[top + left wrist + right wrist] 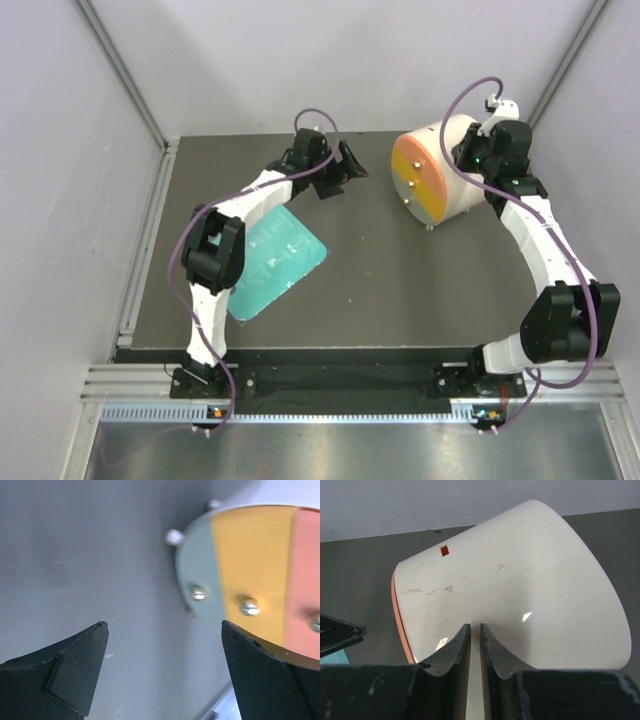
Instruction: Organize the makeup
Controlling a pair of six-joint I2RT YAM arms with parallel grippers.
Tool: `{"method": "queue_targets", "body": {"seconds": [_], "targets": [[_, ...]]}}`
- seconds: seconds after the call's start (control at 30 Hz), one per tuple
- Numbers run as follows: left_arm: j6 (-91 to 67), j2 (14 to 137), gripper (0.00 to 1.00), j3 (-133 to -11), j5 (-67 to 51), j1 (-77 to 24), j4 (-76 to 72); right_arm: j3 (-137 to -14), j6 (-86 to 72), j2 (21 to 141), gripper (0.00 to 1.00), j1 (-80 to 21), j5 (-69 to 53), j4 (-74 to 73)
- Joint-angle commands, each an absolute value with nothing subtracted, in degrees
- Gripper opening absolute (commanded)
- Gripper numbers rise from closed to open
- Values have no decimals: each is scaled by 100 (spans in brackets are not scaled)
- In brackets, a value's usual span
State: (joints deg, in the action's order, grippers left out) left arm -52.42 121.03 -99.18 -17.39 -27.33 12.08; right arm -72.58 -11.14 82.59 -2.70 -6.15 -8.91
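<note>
- The left hand is hovering over the far edge of the desk, near its middle. Its fingers are spread wide and gripping nothing.
- It is pointing toward the flat face of a white drum, just apart from it.
- The drum is lying on its side near the far right corner. Its face is showing grey-green, orange-yellow and pink sections, each carrying a small metal knob.
- The right hand is sitting against the drum's white wall from the far right side, clenched to a thin slit with nothing between its fingers.
- A teal tray is lying flat near the left edge, partly under the left arm.
- The makeup is not showing in any view.
</note>
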Motion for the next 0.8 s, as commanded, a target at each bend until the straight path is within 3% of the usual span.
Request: {"method": "queue_targets", "body": {"seconds": [0.0,0.13,0.37,0.63,0.77], "targets": [[-3851,11760,99,-10598,-363,-2742,3530,-6917,-1090,8402,14,-246,-703,-1846],[-3245,11619,99,-10705,929,-2733,4394,-6934,-1099,8429,14,-246,-712,-1846],[-3076,11356,99,-10389,1659,-2663,4965,-7198,-1046,8289,18,-246,-738,-1942],[-3006,11013,99,-9800,1863,-2602,5028,-7470,-958,7945,42,-369,-826,-1942],[-2953,10899,99,-9765,1968,-2549,5045,-7690,-967,7945,48,-597,-861,-1986]]}}
